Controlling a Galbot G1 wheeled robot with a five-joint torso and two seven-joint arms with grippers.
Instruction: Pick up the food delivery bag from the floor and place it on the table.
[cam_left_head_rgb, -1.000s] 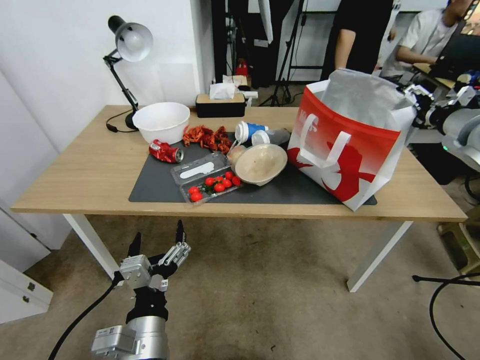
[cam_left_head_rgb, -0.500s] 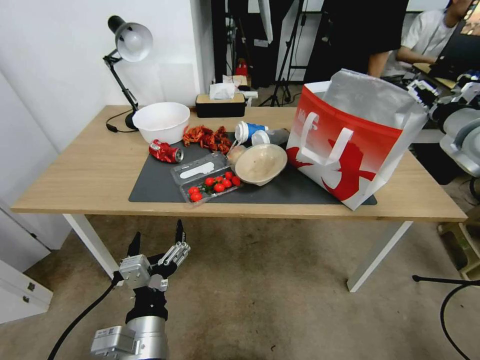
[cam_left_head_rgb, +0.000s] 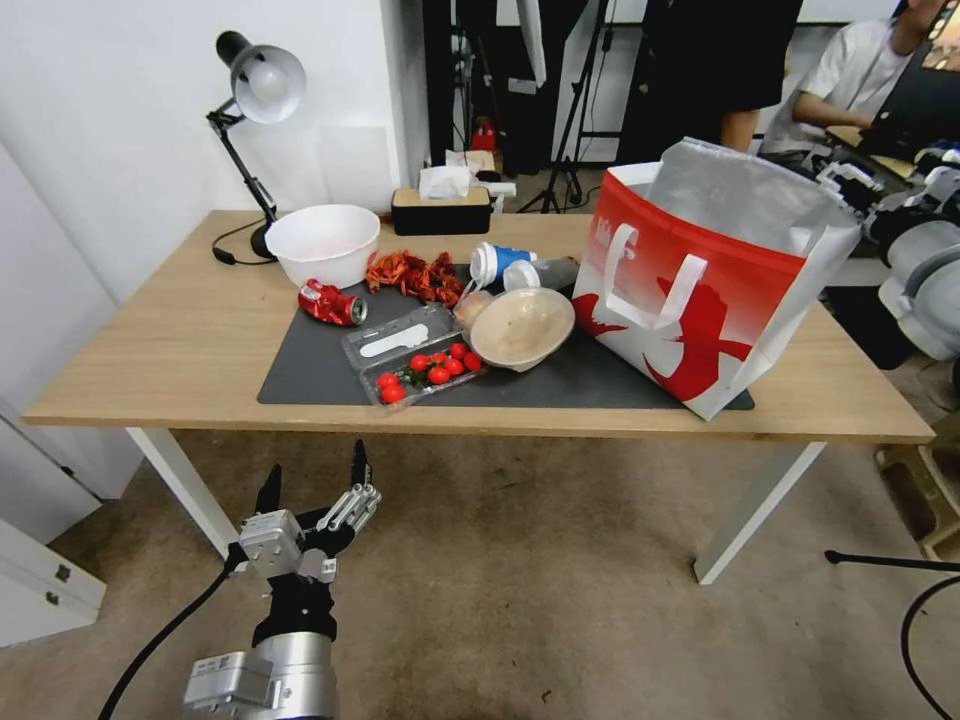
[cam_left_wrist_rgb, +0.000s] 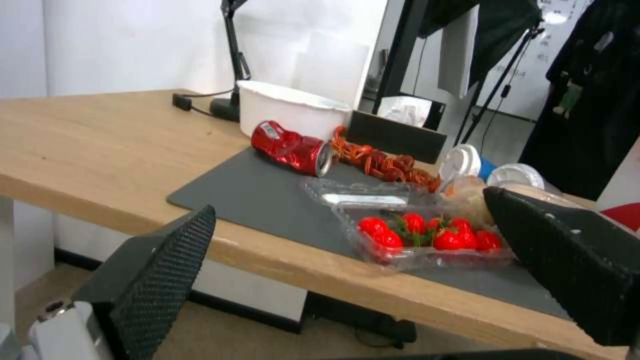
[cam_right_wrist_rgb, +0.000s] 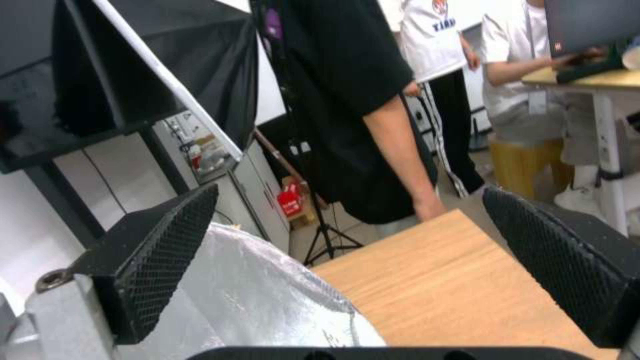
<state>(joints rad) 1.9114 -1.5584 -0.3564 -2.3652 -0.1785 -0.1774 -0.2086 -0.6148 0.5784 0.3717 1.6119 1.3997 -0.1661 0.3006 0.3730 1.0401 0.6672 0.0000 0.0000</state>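
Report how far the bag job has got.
Done: the food delivery bag stands upright on the table, its base partly on the dark mat, none of it on the floor. In hand: nothing; the right gripper is open beside the bag's foil top. The left gripper hangs open below the table edge. Left: nothing visible.

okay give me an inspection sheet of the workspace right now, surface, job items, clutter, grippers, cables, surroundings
Surface: table, light wood, with a dark grey mat.
Job's things: food delivery bag upright on the table's right end, open.
Clutter: white bowl, crushed can, tomato tray, beige bowl, cups.
Grippers: left gripper low before the table, jaws open; right gripper beside the bag, jaws open.
Cables: lamp cord.
Surroundings: desk lamp, bare concrete floor.
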